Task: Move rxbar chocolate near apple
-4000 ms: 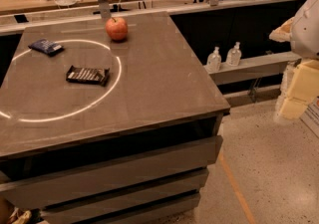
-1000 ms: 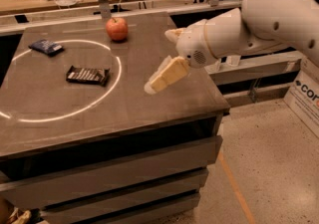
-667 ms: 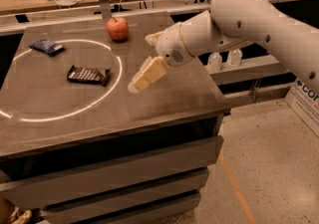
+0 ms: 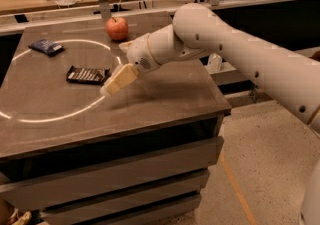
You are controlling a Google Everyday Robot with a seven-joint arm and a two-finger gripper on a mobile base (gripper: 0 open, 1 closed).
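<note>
The cream gripper [image 4: 112,85] is held low, and it is spread wide open. The flat dark wrapped rxbar chocolate [image 4: 87,74] is seen just beside its tip and could be knocked away from the round red apple [image 4: 117,28], farther back, if hit sideways.

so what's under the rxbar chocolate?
The rxbar chocolate lies flat on the table, inside the white circle; anything beneath it is covered. The gripper hangs just to its right.
</note>
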